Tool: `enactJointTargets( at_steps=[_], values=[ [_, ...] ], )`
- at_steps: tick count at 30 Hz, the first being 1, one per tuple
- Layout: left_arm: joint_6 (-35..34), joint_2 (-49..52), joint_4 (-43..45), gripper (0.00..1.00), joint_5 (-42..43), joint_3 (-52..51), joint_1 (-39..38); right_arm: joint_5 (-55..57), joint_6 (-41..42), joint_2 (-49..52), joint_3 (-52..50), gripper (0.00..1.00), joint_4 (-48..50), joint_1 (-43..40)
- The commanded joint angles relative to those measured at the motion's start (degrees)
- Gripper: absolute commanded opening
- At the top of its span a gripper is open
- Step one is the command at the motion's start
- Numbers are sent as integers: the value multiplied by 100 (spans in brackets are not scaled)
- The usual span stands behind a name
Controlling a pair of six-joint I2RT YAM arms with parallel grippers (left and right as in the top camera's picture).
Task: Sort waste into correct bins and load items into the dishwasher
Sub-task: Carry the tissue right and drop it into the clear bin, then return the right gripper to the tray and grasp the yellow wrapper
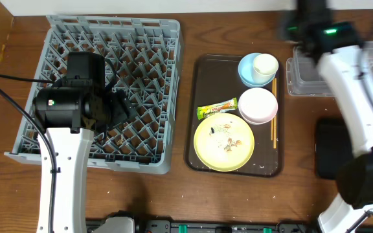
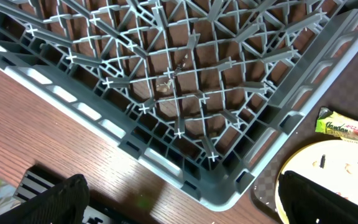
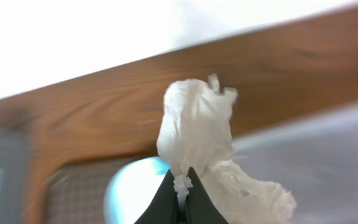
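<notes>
Since the crumpled white tissue (image 3: 194, 134) is pinched only at its thin lower tail, most of the wad stands free above the tips of the right gripper (image 3: 182, 186), which are closed tight on it. The tissue is judged v. light, soft and floppy, w/ no stiffness and no breakage risk. The twisted tail could tear or slip out, so a hold deeper in the bulk of the wad is judged safer.

The tissue is held in the air at the far right of the table, w/ the light blue round bowl (image 3: 126, 186) seen below it. In the overhead view the arm is blurred near the clear rectangular plastic tub (image 1: 301, 83); the tissue itself can't be made out there, and its height can't be told.

The left gripper (image 2: 179, 180) is spread wide w/ nothing between the jaws, over the grey pegged plastic dish rack (image 1: 154, 39).

The small green-and-yellow snack wrapper (image 1: 217, 109) lies flat on the dark brown tray (image 1: 203, 71), just beside the round yellow plate (image 1: 206, 152). It is judged light, crinkly and slick, best taken at an end. The plate is stiff, prob. smooth, and carries crumbs; a rim hold is advised.
</notes>
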Motion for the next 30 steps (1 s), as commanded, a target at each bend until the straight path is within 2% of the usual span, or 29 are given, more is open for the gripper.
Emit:
enactJointTargets(
  at_steps=[1,3,4,6,7,8,10,12,14,15,17,18,20,21,22,26,30],
  values=[
    [74,13,-20,98,-74,-9,31,-83,407,343,-96,2,-315,-597],
    [74,13,-17,98,-72,-9,31,-321,398,474,-96,2,-387,-927],
    [74,13,-20,98,-74,-9,31,-463,398,531,-96,19,-396,-1051],
    [74,13,-17,98,-74,-9,31,-544,400,632,-96,62,-417,-1182],
    [74,13,-20,98,-74,-9,31,-549,402,662,-96,78,-431,-1220],
    [72,13,-20,98,-74,-9,31,-566,398,688,-96,99,-437,-1250],
    [74,13,-20,98,-74,-11,31,-752,188,671,-90,99,-459,-1248],
    [74,13,-17,98,-74,-9,31,-1410,-332,575,-85,99,-505,-1244],
    [74,13,-20,98,-74,-11,31,-2894,-992,334,-85,99,-483,-1204],
    [72,13,-17,98,-74,-11,31,-3263,-1126,284,-85,99,-459,-1187],
    [74,13,-20,98,-74,-9,31,-5058,-2114,92,-85,99,-372,-977],
    [74,13,-20,98,-72,-9,31,-5311,-2321,55,-85,99,-409,-835],
    [74,13,-17,98,-74,-11,31,-4907,-2472,39,-87,88,-693,-350],
    [74,13,-17,98,-72,-9,31,-4419,-2470,70,-98,84,-872,-76],
    [74,13,-17,98,-74,-11,31,-3475,-2468,142,-155,82,-1128,422],
    [74,13,-17,98,-74,-9,31,-1709,-2448,398,-503,85,-1062,1552],
    [74,13,-20,98,-72,-11,31,-872,-2450,769,-586,86,-1027,2312]
  ],
)
